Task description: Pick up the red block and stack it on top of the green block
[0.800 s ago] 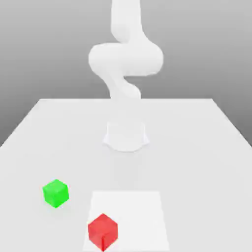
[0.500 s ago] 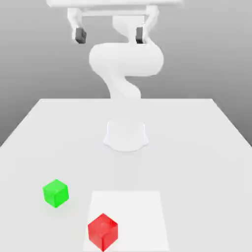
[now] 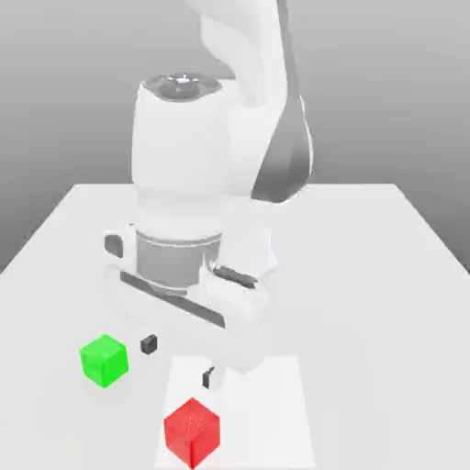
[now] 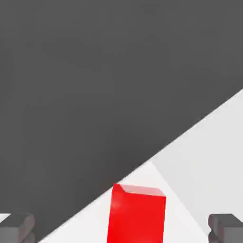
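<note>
Two cubes sat on the white table [image 3: 386,257], apart from each other: the red block [image 3: 192,432] near the front edge on a paler square patch [image 3: 275,404], one corner turned toward the exterior camera, and the green block [image 3: 104,359] toward that view's left. Neither had a long axis. Above the red block hung the gripper [image 3: 178,360], jaws spread wide and empty, dark fingertips [image 4: 17,227] flanking it.

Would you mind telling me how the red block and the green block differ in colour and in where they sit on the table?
The red block is bright red; the green block is bright green. The red block sits on a lighter square patch of the table; the green block sits on plain tabletop, toward the exterior view's left. The red block also lies nearer the camera. Both are small matte cubes of similar size, resting flat and untouched.
</note>
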